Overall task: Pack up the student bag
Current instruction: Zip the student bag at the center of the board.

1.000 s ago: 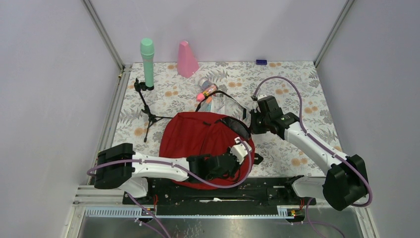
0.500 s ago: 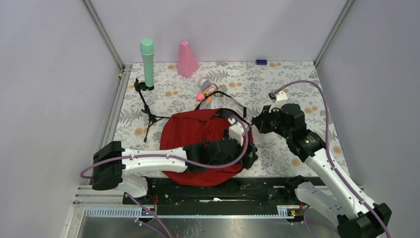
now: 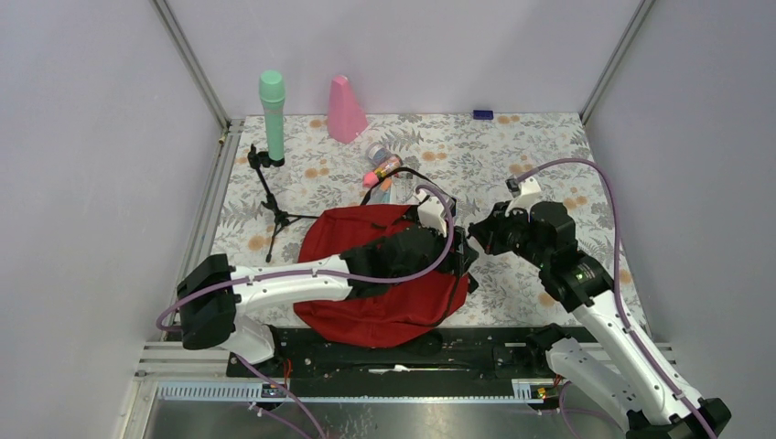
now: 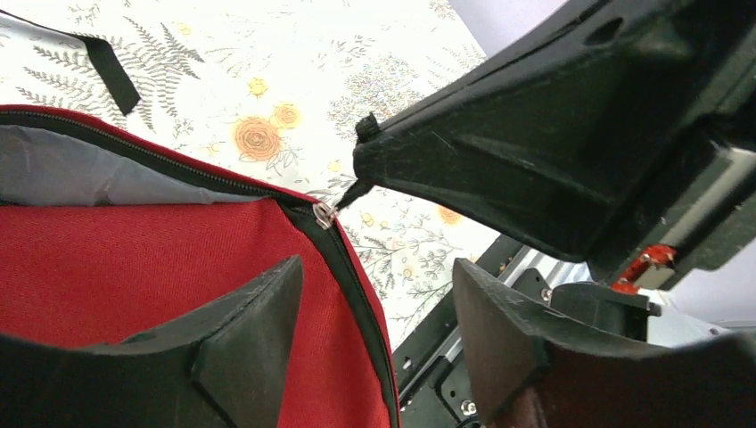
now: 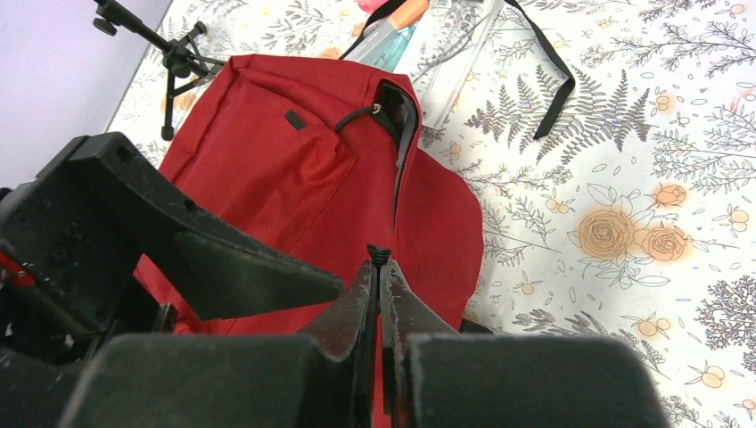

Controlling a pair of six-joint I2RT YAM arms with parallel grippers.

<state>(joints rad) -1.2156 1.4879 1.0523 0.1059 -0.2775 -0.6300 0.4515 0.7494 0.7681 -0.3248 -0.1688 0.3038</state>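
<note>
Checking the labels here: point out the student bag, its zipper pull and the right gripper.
student bag (image 3: 384,309): top view, bare red fabric.
zipper pull (image 4: 324,215): left wrist view, its metal slider end.
right gripper (image 5: 381,266): right wrist view, between its shut fingertips.

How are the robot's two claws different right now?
The left gripper has its jaws apart, holding nothing; the right gripper is pinched shut on the black zipper pull. The left gripper hangs over the red student bag; the right gripper reaches in from its side. Both have black fingers and meet at the zipper.
</note>
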